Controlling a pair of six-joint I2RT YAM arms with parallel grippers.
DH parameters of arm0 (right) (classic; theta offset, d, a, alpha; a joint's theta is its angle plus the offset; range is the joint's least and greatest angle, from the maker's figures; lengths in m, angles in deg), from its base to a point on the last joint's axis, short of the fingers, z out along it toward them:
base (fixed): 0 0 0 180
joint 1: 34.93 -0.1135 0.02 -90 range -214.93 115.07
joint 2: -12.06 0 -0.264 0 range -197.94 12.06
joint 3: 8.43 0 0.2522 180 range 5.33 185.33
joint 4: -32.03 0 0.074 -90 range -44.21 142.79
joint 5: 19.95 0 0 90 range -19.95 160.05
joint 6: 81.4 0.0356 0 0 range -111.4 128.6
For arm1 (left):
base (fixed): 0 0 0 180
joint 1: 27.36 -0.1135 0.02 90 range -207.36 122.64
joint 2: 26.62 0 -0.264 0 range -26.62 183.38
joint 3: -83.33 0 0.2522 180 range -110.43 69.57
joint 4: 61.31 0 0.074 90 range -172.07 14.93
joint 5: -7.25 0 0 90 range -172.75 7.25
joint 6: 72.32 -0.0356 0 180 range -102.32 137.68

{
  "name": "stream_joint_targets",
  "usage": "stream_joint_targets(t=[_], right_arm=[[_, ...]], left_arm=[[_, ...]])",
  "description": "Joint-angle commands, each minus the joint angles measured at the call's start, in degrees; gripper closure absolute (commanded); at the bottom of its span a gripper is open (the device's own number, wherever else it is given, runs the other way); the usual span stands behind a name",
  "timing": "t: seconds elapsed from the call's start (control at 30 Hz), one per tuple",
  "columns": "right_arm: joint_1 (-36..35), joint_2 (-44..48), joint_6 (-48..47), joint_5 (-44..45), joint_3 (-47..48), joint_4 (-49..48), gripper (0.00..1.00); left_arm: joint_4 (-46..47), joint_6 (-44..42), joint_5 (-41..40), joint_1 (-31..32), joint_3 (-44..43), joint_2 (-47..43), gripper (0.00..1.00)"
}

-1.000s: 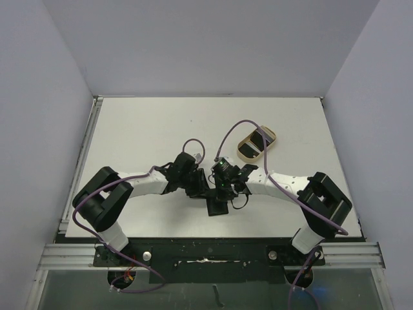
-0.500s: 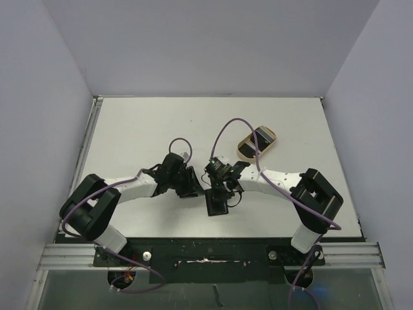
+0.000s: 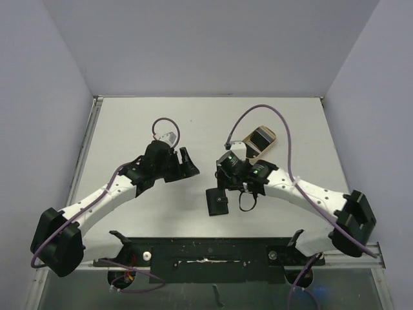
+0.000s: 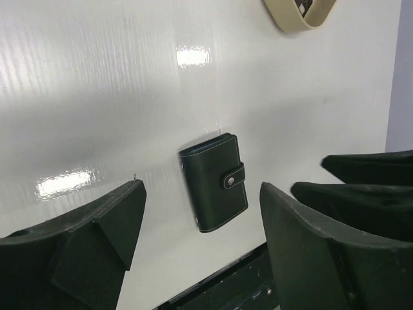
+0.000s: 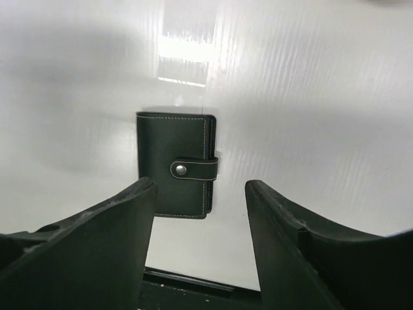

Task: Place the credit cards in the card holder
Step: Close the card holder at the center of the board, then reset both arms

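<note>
The card holder (image 3: 218,202) is a small black wallet, folded shut with its strap snapped, lying flat near the table's front edge. It also shows in both wrist views (image 4: 213,182) (image 5: 174,165). My left gripper (image 3: 187,161) (image 4: 201,194) hovers open to the holder's upper left, with nothing between its fingers. My right gripper (image 3: 235,184) (image 5: 200,187) hangs open just right of the holder, also empty and apart from it. Two dark credit cards lie in the beige tray (image 3: 246,146).
The beige oval tray (image 4: 284,19) sits behind and to the right of the holder. Purple cables loop above both wrists. The dark front rail (image 3: 206,248) runs along the near table edge, close to the holder.
Both grippers have opened and pulled away from the card holder. The left arm has swung back and left, the right arm up and to the right. The holder now lies alone on the table.
</note>
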Motion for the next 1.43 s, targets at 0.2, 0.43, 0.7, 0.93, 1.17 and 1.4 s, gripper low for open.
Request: stream_joint_targets(t=[0.2,0.43,0.7,0.93,1.17,1.4], right_arm=[[0.4,21.6,1.3,12.2,0.6,2.2,0.01],[0.4,33.9,1.5,15.0,-2.6,-0.2,0.02],[0.4,41.1,2.7,18.0,-4.6,-0.7,0.02],[0.4,44.0,5.1,18.8,-8.0,-1.7,0.02],[0.4,44.6,6.7,18.6,-9.8,-2.1,0.02],[0.4,44.6,7.0,18.0,-10.4,-2.8,0.02]], left_arm=[[-13.1,-7.5,-6.9,-1.0,-11.4,-10.7,0.28],[-14.0,-9.4,-8.1,-1.2,-15.3,-18.1,0.27],[-9.1,-8.2,-7.8,-1.3,-12.9,-23.4,0.26],[-2.6,-7.2,-4.8,-1.3,-6.1,-26.3,0.26],[0.7,-6.3,-4.3,-1.3,-1.1,-28.1,0.26],[1.6,-5.9,-3.2,-1.3,0.3,-27.8,0.25]])
